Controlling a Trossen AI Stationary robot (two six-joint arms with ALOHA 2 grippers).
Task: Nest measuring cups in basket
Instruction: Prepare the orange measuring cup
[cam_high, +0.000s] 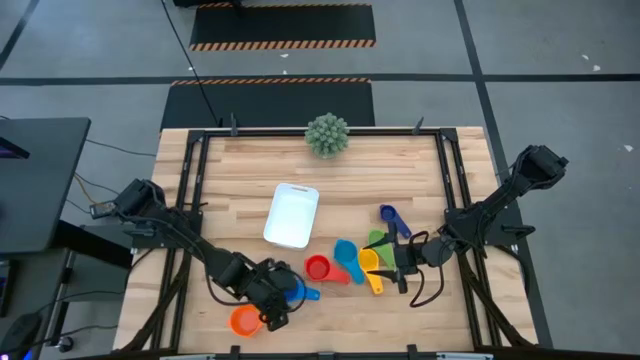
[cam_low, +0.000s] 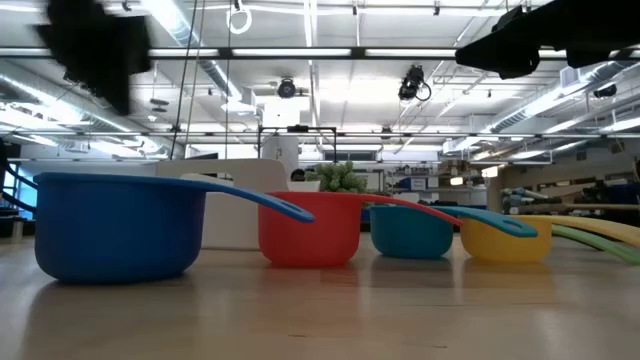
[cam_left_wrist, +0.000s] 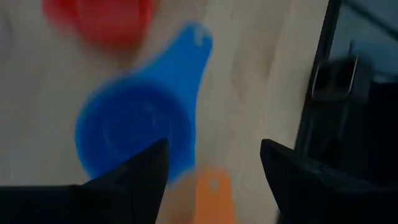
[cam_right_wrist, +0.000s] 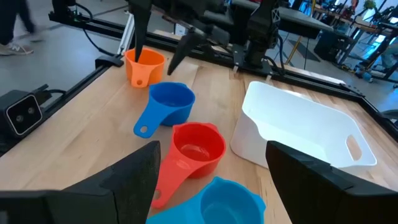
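The measuring cups stand upright on the table's near half. The orange cup (cam_high: 243, 320) and blue cup (cam_high: 297, 292) are nearest; red (cam_high: 318, 267), light blue (cam_high: 346, 250), yellow (cam_high: 369, 260), green (cam_high: 377, 240) and dark blue (cam_high: 388, 213) run toward the right. The white basket (cam_high: 290, 215) sits at mid table with nothing in it. My left gripper (cam_high: 275, 300) hovers open above the blue cup (cam_left_wrist: 134, 130) and the orange handle (cam_left_wrist: 211, 193). My right gripper (cam_high: 405, 265) is open beside the yellow and green cups, facing the red cup (cam_right_wrist: 198, 146).
A spiky green ball plant (cam_high: 327, 135) stands at the far edge. Black frame rails (cam_high: 455, 190) run along the table's left and right sides. Bare wood lies between the basket and the left rail and along the near edge on the right.
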